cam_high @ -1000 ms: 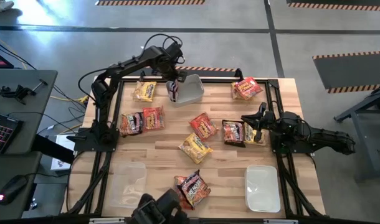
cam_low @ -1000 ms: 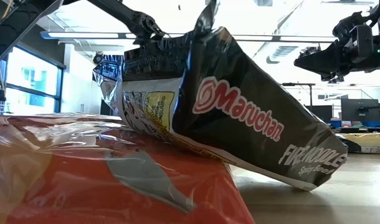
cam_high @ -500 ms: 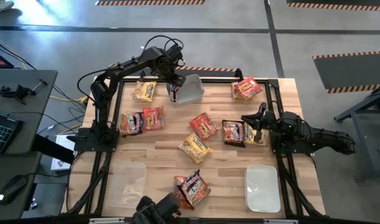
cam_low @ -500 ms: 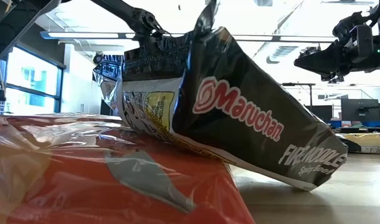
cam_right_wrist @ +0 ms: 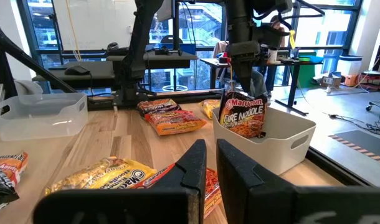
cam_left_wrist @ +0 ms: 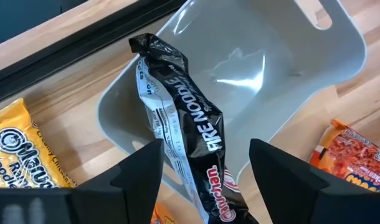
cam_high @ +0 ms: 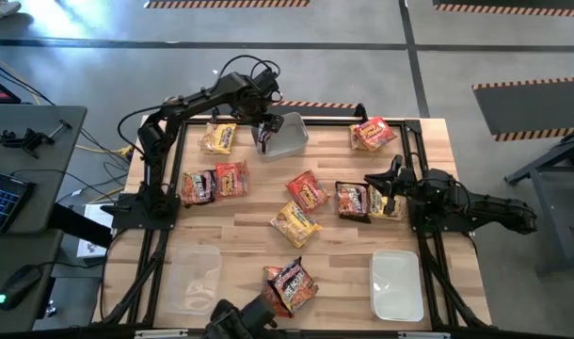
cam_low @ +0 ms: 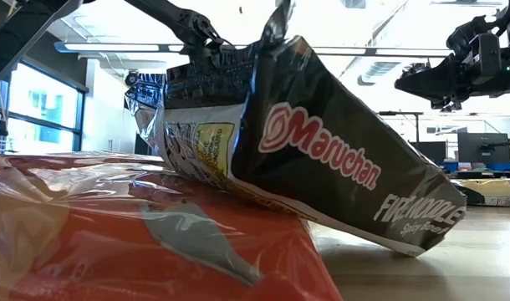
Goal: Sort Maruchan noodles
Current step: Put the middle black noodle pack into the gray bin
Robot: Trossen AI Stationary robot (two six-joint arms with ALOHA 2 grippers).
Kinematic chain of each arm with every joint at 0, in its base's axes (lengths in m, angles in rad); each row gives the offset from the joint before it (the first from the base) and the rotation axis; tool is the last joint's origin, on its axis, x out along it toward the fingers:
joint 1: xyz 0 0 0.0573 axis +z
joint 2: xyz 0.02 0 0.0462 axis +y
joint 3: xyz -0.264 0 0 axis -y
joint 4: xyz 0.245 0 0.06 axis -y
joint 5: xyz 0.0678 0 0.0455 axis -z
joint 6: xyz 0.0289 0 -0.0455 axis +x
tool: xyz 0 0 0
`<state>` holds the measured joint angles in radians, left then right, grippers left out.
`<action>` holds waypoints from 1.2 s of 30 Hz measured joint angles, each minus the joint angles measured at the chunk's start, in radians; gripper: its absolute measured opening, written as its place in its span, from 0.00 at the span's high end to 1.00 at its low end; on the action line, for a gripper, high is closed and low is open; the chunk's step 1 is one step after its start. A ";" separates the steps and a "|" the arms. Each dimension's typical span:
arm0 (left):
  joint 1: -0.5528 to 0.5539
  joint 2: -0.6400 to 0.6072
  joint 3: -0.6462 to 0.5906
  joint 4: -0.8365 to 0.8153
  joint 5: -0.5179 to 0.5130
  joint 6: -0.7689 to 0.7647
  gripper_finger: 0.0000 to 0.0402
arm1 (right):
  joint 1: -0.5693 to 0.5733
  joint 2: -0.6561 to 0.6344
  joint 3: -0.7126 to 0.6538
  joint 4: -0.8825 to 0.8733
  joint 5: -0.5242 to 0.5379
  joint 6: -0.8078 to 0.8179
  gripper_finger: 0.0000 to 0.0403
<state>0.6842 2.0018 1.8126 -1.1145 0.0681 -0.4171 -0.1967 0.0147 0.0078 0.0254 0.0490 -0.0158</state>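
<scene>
A dark Fire Noodle packet (cam_left_wrist: 190,118) stands on end in a pale bin (cam_left_wrist: 271,68) at the table's far middle, leaning against the bin's left wall (cam_high: 262,141). My left gripper (cam_left_wrist: 205,165) hangs just above it, pointing down and open, one finger on each side of the packet's upper end and clear of it. My right gripper (cam_right_wrist: 210,165) waits shut and level at the table's right side (cam_high: 372,179), with nothing in it. Other Maruchan noodles lie loose on the table: yellow (cam_high: 218,137), red-orange (cam_high: 308,190) and dark (cam_high: 352,200) ones among them.
A clear bin (cam_high: 193,278) sits near left and a white bin (cam_high: 397,282) near right. More packets lie at left (cam_high: 215,182), centre (cam_high: 295,224), far right (cam_high: 373,133) and the near edge (cam_high: 289,285). In the low view two packets (cam_low: 322,159) block the table.
My left gripper has opened above the pale bin and let go of the dark packet. The packet has stayed on end against the bin's left wall.
</scene>
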 joint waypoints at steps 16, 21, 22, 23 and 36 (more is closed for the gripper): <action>-0.014 0.087 0.000 0.002 0.009 0.055 0.44 | 0.000 0.000 0.000 0.000 0.000 0.000 0.94; -0.012 0.092 0.000 -0.001 0.009 0.064 0.52 | 0.000 0.000 0.000 0.000 0.000 0.000 0.94; -0.011 0.092 0.000 -0.002 0.009 0.069 0.55 | 0.000 0.000 0.000 0.000 0.000 0.000 0.94; -0.011 0.092 0.000 -0.003 0.009 0.078 0.59 | 0.000 0.000 0.000 0.000 0.000 0.000 0.94; -0.010 0.052 0.000 -0.040 0.005 0.079 0.93 | 0.000 0.000 0.000 0.000 0.000 0.000 0.94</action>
<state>0.6746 2.0541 1.8126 -1.1549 0.0731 -0.3384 -0.1965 0.0143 0.0082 0.0254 0.0494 -0.0158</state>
